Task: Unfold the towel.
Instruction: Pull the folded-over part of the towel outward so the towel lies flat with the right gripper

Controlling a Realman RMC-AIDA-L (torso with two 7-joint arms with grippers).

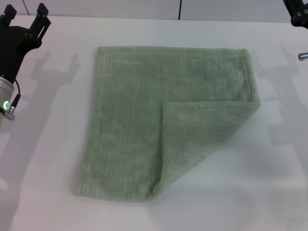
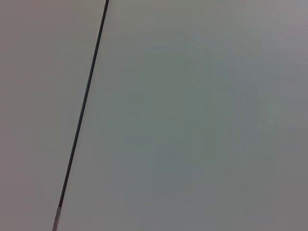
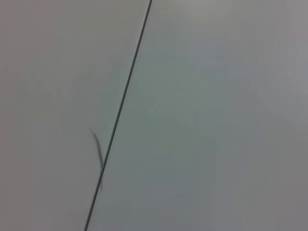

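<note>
Black left tool (image 1: 24,21) with 2 fingers, silver wrist, green light, thin black cable.

panels (image 2: 192,120): plain pale grey | seam (image 2: 84,106): thin dark line, running from 12 o'clock down to 7 o'clock

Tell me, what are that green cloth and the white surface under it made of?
The towel looks like soft terry cotton or similar: matte sage green, fine ribbed rows, a hemmed edge, and one corner folded limply over itself. The table looks like a smooth, matte white laminate or painted board; its exact material cannot be told.
</note>
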